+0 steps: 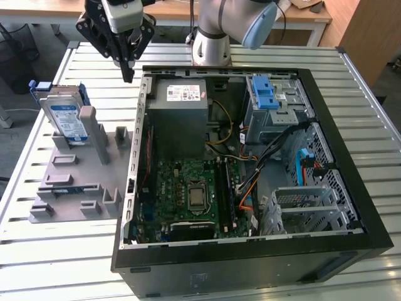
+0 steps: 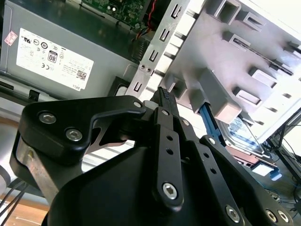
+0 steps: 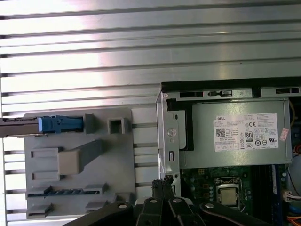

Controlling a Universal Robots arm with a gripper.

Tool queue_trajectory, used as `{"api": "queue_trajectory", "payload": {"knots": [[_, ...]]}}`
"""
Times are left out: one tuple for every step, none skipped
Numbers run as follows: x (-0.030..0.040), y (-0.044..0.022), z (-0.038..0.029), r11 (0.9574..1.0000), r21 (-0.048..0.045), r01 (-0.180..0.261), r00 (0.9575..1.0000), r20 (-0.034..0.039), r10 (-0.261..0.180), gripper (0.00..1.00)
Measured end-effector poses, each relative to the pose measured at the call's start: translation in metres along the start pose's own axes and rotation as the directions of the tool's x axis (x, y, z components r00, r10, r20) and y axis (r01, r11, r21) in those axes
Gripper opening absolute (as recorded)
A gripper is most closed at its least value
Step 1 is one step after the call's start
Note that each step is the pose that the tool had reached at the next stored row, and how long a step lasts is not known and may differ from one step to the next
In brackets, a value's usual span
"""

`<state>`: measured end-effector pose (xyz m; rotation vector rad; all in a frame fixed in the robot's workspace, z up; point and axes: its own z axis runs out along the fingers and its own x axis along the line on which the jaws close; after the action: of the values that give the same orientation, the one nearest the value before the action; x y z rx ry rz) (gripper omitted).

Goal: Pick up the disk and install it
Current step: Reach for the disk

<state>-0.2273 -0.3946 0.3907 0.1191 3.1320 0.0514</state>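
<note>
The disk [image 1: 66, 119] stands on edge in a slot of the grey fixture [image 1: 75, 182], at the exterior view's left; it is silver with a blue-and-white label and a blue carrier frame. My gripper [image 1: 128, 74] hangs above the table between the fixture and the open computer case [image 1: 250, 251], near the case's back corner, apart from the disk. Its fingers are shut together with nothing between them. The second wrist view has the gripper [image 2: 163, 93] in front of the disk [image 2: 244, 134]. In the first wrist view the disk's blue frame [image 3: 59, 124] lies far from the gripper [image 3: 160, 184].
The case lies open on the slatted metal table [image 1: 376, 113]. Inside are a grey power supply box [image 1: 182, 110], a motherboard [image 1: 194, 194], a light-blue latch bracket [image 1: 266, 94] on a drive cage, and loose cables. The arm's base [image 1: 210, 44] stands behind the case.
</note>
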Motion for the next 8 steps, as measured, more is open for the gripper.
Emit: {"api": "queue_trajectory", "payload": {"knots": [[0.0005, 0.0000, 0.0000, 1.0000, 0.0000, 0.000, 1.0000, -0.0001, 0.000, 0.11], [0.0010, 0.0000, 0.0000, 1.0000, 0.0001, 0.000, 1.0000, -0.0001, 0.000, 0.11], [0.0014, 0.0000, 0.0001, 1.0000, 0.0000, 0.000, 1.0000, -0.0001, 0.000, 0.11], [0.0019, 0.0000, 0.0001, 1.0000, 0.0000, 0.000, 1.0000, -0.0001, 0.000, 0.11], [0.0023, 0.0000, 0.0002, 1.0000, 0.0001, 0.000, 1.0000, -0.0001, 0.000, 0.11], [0.0028, 0.0000, 0.0002, 1.0000, 0.0000, 0.000, 1.0000, -0.0001, 0.000, 0.11], [0.0033, 0.0000, 0.0003, 1.0000, 0.0000, 0.000, 1.0000, -0.0001, 0.000, 0.11], [0.0039, 0.0000, 0.0003, 1.0000, 0.0000, 0.000, 1.0000, -0.0001, 0.000, 0.11]]}}
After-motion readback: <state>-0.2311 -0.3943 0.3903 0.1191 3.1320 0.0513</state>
